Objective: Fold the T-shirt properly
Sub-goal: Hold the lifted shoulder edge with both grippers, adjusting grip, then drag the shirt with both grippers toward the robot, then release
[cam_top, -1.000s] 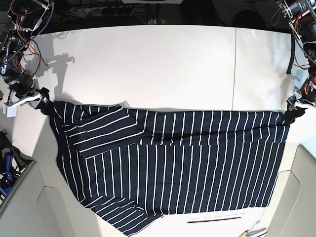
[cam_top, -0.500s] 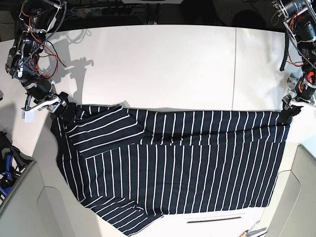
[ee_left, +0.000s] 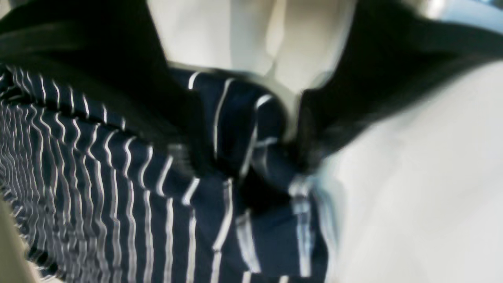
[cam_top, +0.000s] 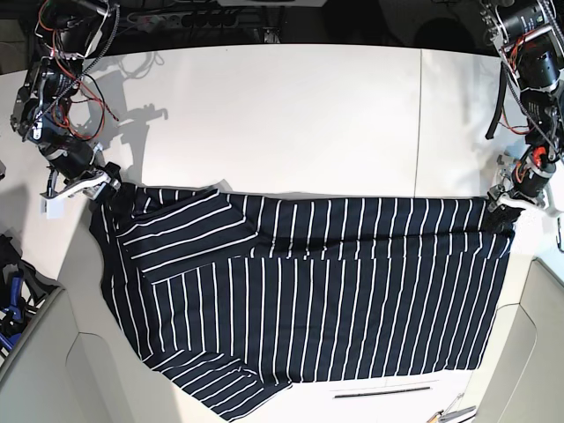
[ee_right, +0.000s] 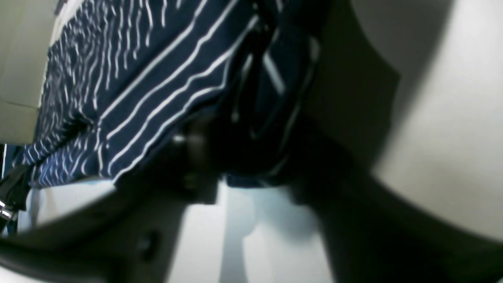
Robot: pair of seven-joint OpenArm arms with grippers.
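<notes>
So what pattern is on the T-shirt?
Dark navy with thin, evenly spaced white stripes on the T-shirt; clearest in the base view.

No readable text, label, brand, number or sign is being shown anywhere in these views, blurred wrist views included.

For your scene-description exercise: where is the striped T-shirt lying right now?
In the base view the T-shirt lies spread across the near half of the white table, its far corners at the left end effector and the right end effector.
</notes>
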